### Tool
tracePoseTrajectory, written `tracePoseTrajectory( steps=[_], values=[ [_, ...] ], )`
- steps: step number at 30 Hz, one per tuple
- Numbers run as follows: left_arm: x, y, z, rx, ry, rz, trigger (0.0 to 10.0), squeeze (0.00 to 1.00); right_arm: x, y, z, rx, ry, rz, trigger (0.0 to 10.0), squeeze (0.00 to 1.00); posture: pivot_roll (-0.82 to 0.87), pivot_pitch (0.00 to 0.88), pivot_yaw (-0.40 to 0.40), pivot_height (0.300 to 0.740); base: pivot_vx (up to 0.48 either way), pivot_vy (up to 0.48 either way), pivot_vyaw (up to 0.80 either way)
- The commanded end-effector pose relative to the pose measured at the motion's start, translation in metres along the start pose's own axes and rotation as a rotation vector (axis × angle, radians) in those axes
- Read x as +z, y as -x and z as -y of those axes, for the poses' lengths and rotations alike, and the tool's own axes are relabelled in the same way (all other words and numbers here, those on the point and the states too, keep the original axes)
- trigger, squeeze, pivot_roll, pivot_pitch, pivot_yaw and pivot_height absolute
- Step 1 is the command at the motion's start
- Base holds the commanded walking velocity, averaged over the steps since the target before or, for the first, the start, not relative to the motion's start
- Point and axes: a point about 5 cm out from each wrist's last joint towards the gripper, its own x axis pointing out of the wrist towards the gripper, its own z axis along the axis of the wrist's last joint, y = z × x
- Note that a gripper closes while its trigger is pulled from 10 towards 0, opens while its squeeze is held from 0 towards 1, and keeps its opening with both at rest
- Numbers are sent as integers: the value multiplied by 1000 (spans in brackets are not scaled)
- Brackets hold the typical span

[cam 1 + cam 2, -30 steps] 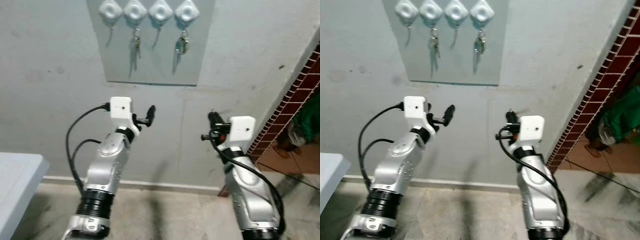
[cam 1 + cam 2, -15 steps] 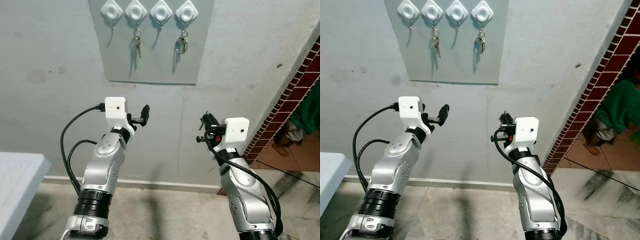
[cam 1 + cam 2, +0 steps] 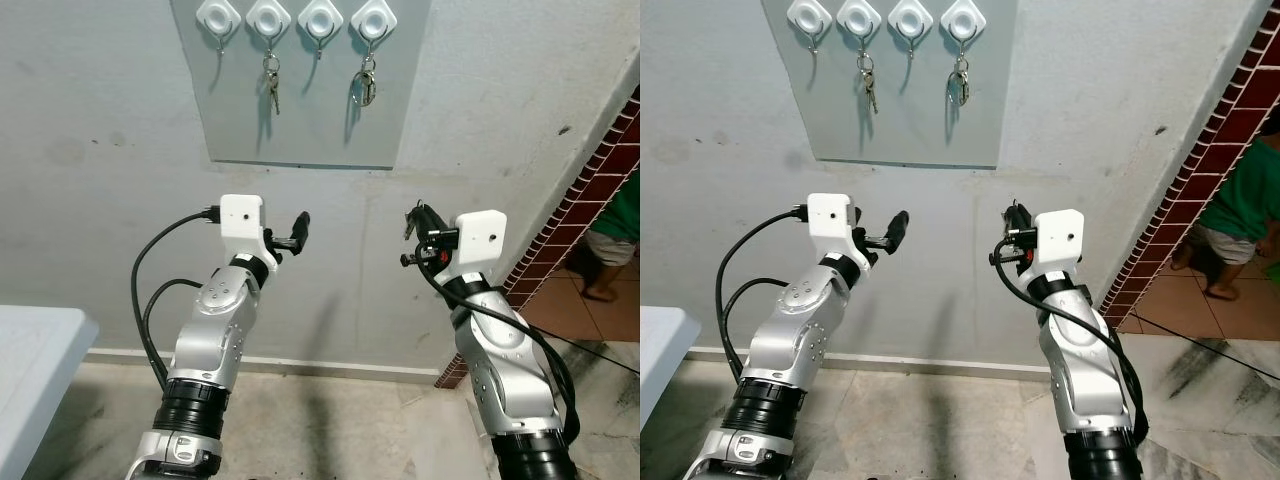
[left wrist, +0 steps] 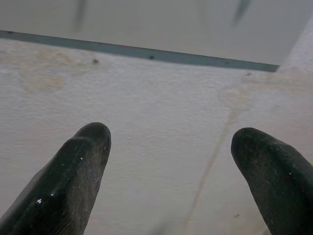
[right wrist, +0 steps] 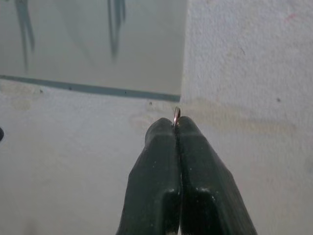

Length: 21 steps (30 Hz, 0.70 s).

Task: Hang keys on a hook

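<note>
- The key ring (image 5: 176, 114) shows as a thin metal loop poking out just past the tips of the right gripper (image 5: 176, 128), whose two black fingers are pressed together on it; the rest of the keys cannot be made out.
- In the head views the right gripper (image 3: 413, 221) is raised in front of the grey wall (image 3: 100, 190), pointing toward it, and sits below and to the right of the panel (image 3: 300, 120).
- The panel is a pale grey board fixed flat to the wall, above both grippers, its lower edge running across above the fingertips in both wrist views.
- Four white diamond-shaped hooks (image 3: 297, 17) sit in a row along the top of the panel, well above the right gripper and to its left.
- A set of keys (image 3: 271, 88) hangs from the second hook from the left, and another bunch (image 3: 362, 88) hangs from the fourth; the first and third carry nothing.
- The left gripper (image 3: 298, 229) is also raised toward the wall, well to the left of the right gripper at about the same height; its fingers (image 4: 73, 181) stand wide apart with only bare wall between them.
- A brick edge (image 3: 575, 215) runs diagonally to the right of the right gripper.
- Beyond it stands a person in a green top (image 3: 618, 215).
- A pale table corner (image 3: 35, 360) lies low, well to the left of the left gripper.
</note>
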Motion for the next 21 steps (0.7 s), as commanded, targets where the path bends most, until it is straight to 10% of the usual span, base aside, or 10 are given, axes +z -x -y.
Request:
tracePoseTrajectory(
  steps=[1,21],
  values=[
    [6,-1,3,-12,-25,15,10000,0,9,-6,4,-1,5,40,10000,0,-96,62,33,732,0,0,0],
    [28,-9,24,-137,-72,95,10000,0,68,-68,-24,190,-78,250,10000,0,-82,56,19,732,0,0,0]
  ],
)
